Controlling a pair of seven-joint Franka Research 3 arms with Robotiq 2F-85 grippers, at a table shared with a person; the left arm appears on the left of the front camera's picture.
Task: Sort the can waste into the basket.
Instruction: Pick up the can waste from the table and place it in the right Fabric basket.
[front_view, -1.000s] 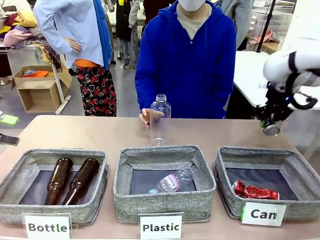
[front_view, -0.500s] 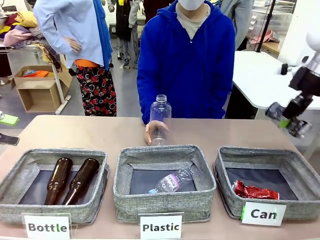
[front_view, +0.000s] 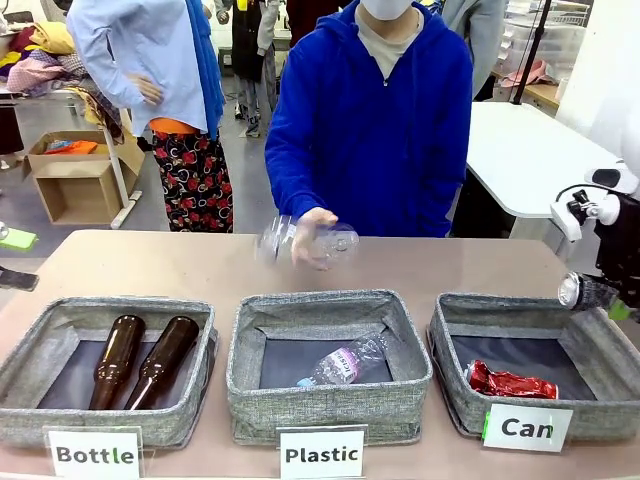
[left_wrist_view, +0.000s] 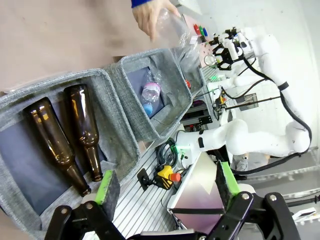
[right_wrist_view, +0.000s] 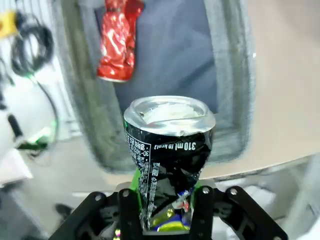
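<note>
A crumpled black and silver can (right_wrist_view: 167, 150) sits between the fingers of my right gripper (right_wrist_view: 167, 200), which is shut on it. In the front view that gripper (front_view: 600, 295) hangs at the far right, over the far right corner of the grey "Can" basket (front_view: 530, 305). The can's silver end (front_view: 570, 290) points left. A crushed red can (front_view: 510, 381) lies on the basket's dark floor, and the right wrist view shows the same red can (right_wrist_view: 117, 40) inside the basket (right_wrist_view: 232, 75) below. My left gripper (left_wrist_view: 166, 185) is open, with nothing between its fingers.
A person in a blue hoodie holds a clear plastic bottle (front_view: 310, 243) sideways above the far side of the table. The "Plastic" basket (front_view: 330, 305) holds one clear bottle. Two brown glass bottles (front_view: 140, 360) lie in the "Bottle" basket (front_view: 60, 310).
My right gripper has carried the can up and to the right, ending over the "Can" basket's far right corner. The person has lifted the standing clear bottle and tipped it sideways.
</note>
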